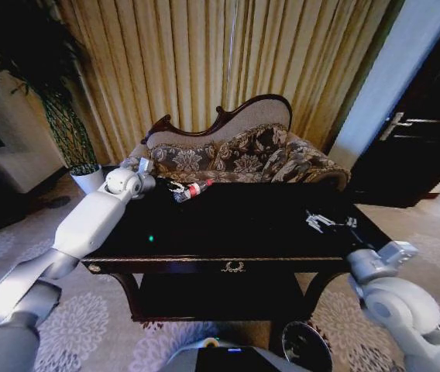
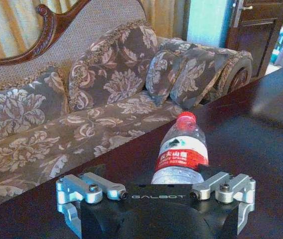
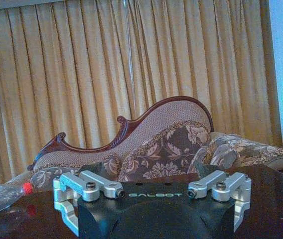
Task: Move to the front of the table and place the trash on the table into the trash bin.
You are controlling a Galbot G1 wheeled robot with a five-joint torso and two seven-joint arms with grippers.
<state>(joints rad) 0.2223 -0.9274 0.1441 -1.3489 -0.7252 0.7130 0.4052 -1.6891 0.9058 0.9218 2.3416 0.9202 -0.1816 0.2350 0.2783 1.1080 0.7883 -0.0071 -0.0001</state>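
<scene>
Trash on the table (image 1: 282, 232) is chiefly a small clear plastic bottle (image 1: 192, 190) with a red cap and a red-and-white label, lying on its side near the table's far edge, on the robot's left half. The label's print includes large Chinese characters. Beyond that edge stands a floral sofa (image 1: 235, 155) with a carved dark frame, backed by gold curtains (image 1: 228, 62).

The left pincer (image 1: 175, 187) reaches across the dark glossy top to the bottle; in the left wrist view its fingers (image 2: 94, 186) are spread wide, with the bottle (image 2: 181, 149) lying between them, base toward the palm. I cannot tell whether they touch it. "GALBOT" is printed on the pincer body.

The right pincer (image 1: 322, 221) hovers low over the table's right portion, well apart from the bottle, its fingers (image 3: 86, 184) likewise spread and holding nothing; the bottle's red cap (image 3: 27, 188) shows off to one side of that view.

Between the two pincers the tabletop is bare and reflective. A gold ornament (image 1: 234, 267) marks the front apron. Down by the robot's base, a round dark-mouthed trash bin (image 1: 307, 345) sits on the patterned carpet (image 1: 88, 325), just in front of the table's right leg.
</scene>
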